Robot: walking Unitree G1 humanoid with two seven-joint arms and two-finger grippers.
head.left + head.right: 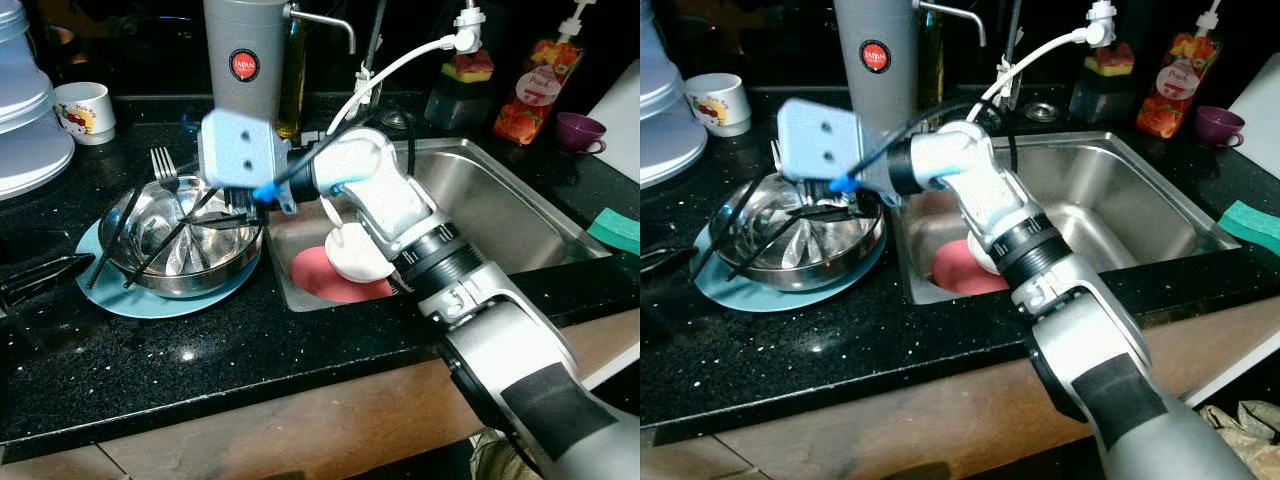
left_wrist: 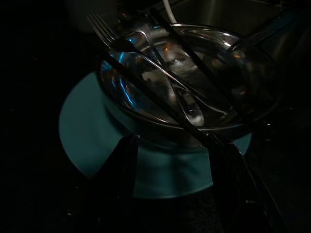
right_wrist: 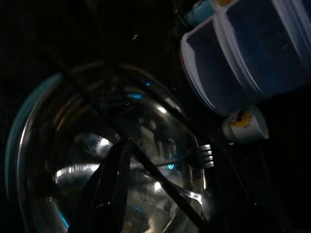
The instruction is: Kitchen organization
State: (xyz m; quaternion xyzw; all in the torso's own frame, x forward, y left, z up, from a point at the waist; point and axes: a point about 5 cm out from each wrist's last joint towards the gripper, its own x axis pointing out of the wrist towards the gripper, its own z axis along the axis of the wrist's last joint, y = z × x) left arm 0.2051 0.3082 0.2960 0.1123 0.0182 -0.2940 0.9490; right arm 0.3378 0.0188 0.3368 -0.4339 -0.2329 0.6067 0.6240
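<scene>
A steel bowl [image 1: 200,280] stands on a teal plate [image 1: 110,295] on the black counter, left of the sink [image 1: 500,200]. A fork [image 1: 165,170], black chopsticks [image 1: 110,240] and a spoon [image 2: 194,114] lie in the bowl. My right arm reaches across the sink, and my right gripper [image 1: 225,215] hangs open just over the bowl's inside, its fingers [image 3: 107,189] either side of a chopstick [image 3: 160,182]. My left gripper [image 1: 40,275] is low at the plate's left edge, open and pointing at the bowl, its fingers [image 2: 121,165] spread wide.
In the sink lie a pink plate [image 1: 320,280] and a white bowl [image 1: 355,255]. A grey dispenser [image 1: 245,50] stands behind the bowl. A mug [image 1: 85,110] and stacked white containers [image 1: 25,110] are at back left. Bottles [image 1: 535,90], a purple cup [image 1: 578,130] and a green sponge [image 1: 615,228] are on the right.
</scene>
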